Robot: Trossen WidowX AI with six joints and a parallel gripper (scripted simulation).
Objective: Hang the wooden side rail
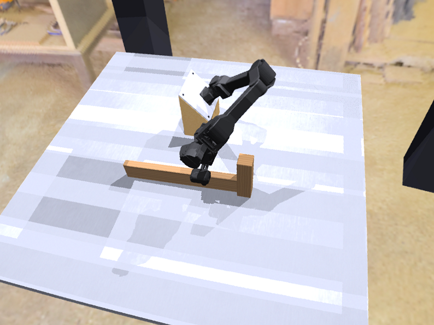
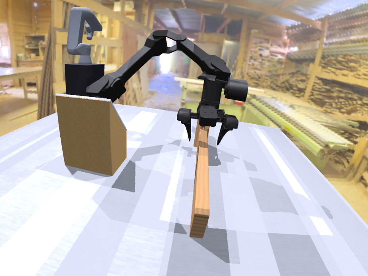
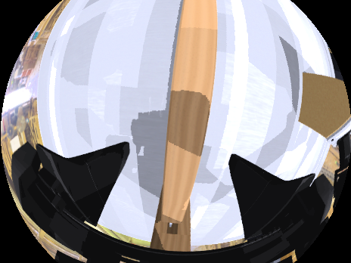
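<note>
The wooden side rail (image 1: 156,171) (image 2: 202,178) (image 3: 197,64) stands on its narrow edge, one end against the headboard post (image 1: 245,175) (image 2: 196,138) (image 3: 181,242). Its far end appears to rest on the table. The post stands upright. In the wrist view, a small dark part of its slot shows just beyond the rail's end; the hooks and pins cannot be made out, so their seating cannot be told. My gripper (image 2: 204,142) (image 3: 180,153) is wide open over the rail near the post, one finger on each side, with a gap between each finger and the rail.
A brown block with a sloping white top (image 1: 191,116) (image 2: 86,133) (image 3: 323,102) stands on the table, on the arm-base side of the rail. My arm reaches over from beside that block. Dark columns stand beyond the table's edges.
</note>
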